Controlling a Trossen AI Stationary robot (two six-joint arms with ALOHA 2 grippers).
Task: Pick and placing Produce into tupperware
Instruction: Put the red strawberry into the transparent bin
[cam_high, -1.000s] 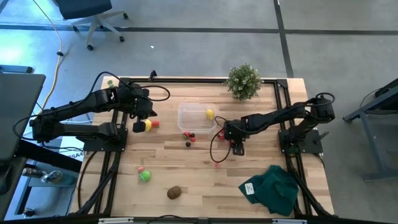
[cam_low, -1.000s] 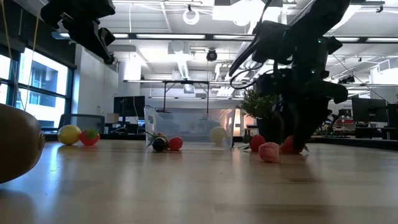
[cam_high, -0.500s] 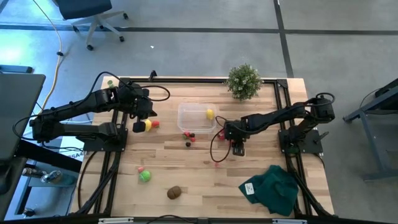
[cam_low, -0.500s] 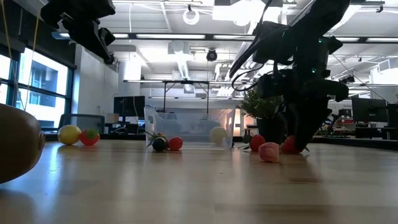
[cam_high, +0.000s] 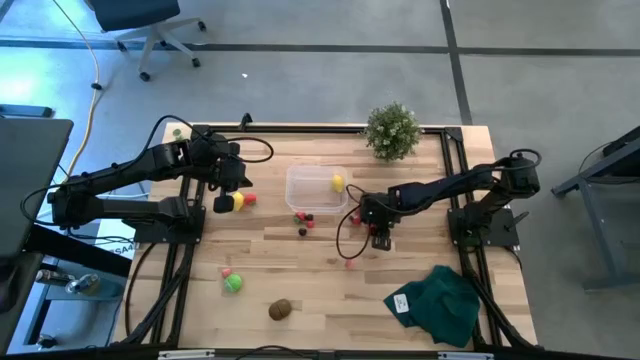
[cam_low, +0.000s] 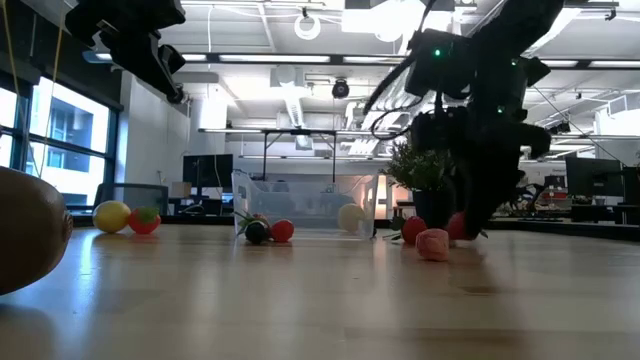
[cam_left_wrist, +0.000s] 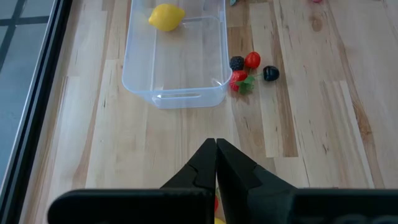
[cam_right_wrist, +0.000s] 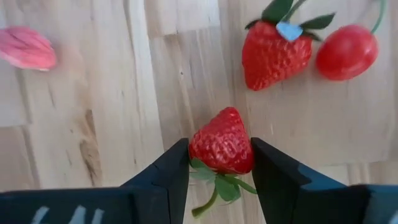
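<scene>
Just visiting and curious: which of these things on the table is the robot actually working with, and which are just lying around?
Part of the job:
- tupperware
- lemon already inside it
- strawberry in the right gripper
- scattered berries
- green ball
- kiwi

Just lying about:
- potted plant
- green cloth

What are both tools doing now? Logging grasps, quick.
Left tool: closed, holding nothing.
Right tool: closed on a strawberry.
</scene>
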